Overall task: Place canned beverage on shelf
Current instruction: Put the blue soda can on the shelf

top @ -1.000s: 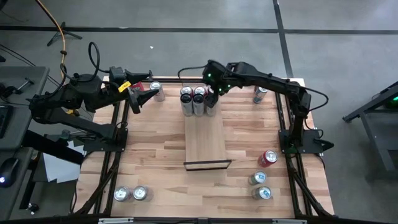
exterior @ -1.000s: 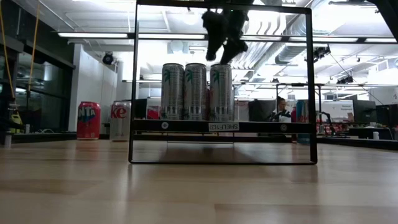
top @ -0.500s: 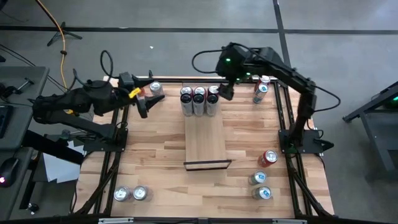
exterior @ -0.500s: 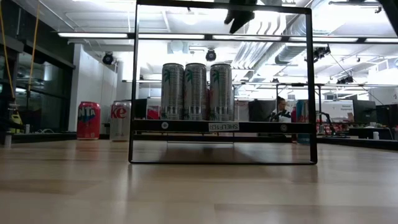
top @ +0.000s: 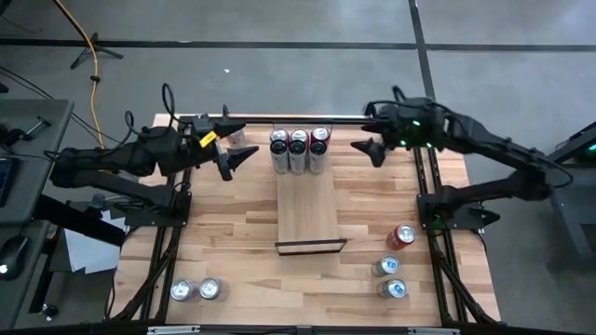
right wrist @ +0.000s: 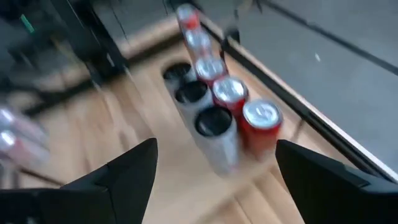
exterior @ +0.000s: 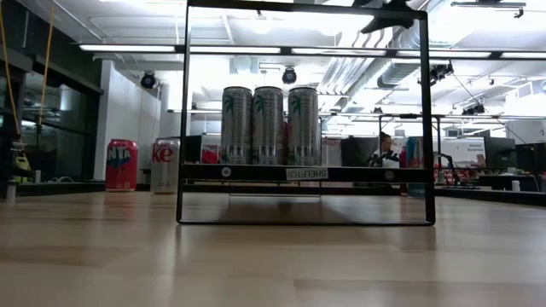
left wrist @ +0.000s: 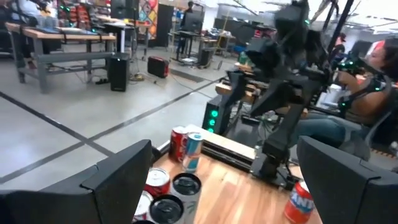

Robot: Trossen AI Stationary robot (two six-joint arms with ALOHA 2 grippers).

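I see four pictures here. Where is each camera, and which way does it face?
High view: above the table, looking straight down; shows both arms, the left hand, the right hand and the shelf.
Low view: at tabletop height, looking level at the three tall cans on the shelf.
Left wrist view: on the left arm, facing its own fingers and the right arm.
Right wrist view: on the right arm, over the cans.
All four share those cans.
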